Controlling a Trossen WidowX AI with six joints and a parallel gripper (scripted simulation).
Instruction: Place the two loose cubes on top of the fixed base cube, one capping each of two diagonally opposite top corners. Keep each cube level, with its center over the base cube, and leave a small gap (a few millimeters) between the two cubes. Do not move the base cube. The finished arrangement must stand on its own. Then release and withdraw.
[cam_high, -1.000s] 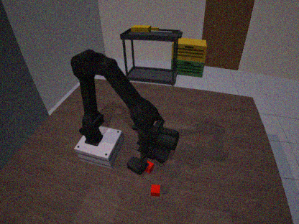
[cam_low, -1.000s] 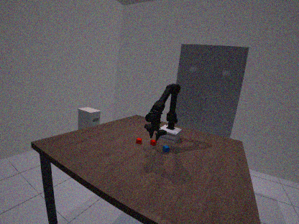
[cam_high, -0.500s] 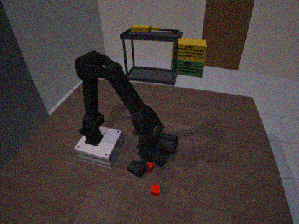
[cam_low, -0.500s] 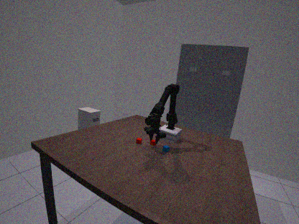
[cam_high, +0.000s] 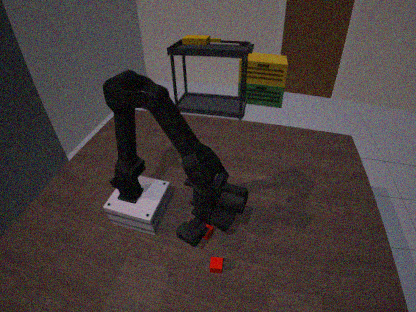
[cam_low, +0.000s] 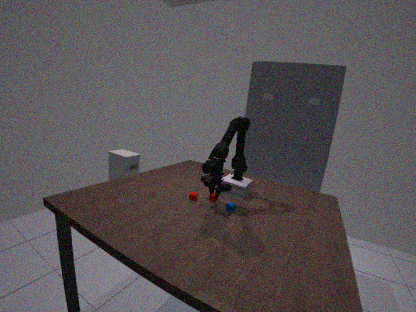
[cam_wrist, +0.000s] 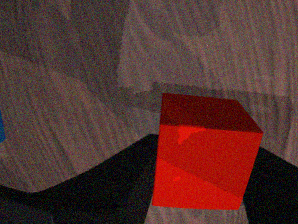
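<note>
Gripper (cam_high: 202, 233) is seen lowered to the table (cam_high: 310, 210), straddling one red cube (cam_wrist: 202, 156); in the wrist view the cube sits between the two dark fingers, its left face touching or just beside the left finger, the right finger close on the other side. The jaws are judged to be closing on this cube, most likely gripping it; firm contact on both faces cannot be confirmed from the frames. The cube is roughly square to the fingers, slightly turned, with no long axis to favour. The cube is not seen to be lifted: it appears to rest on the table. A second red cube (cam_high: 216, 264) lies near the gripper, on the side away from the arm's mount (cam_high: 137, 205). A blue cube (cam_low: 230, 206), presumed to be the fixed base, stands near the gripper in the exterior view, on the side opposite the second red cube; in the wrist view only a sliver shows at the left edge, and in the top view it is hidden behind the wrist. The next move depends on carrying the held cube sideways to that blue cube. Fingertips are cut off by the lower frame edge; dim, grainy pictures blur the contact lines
</note>
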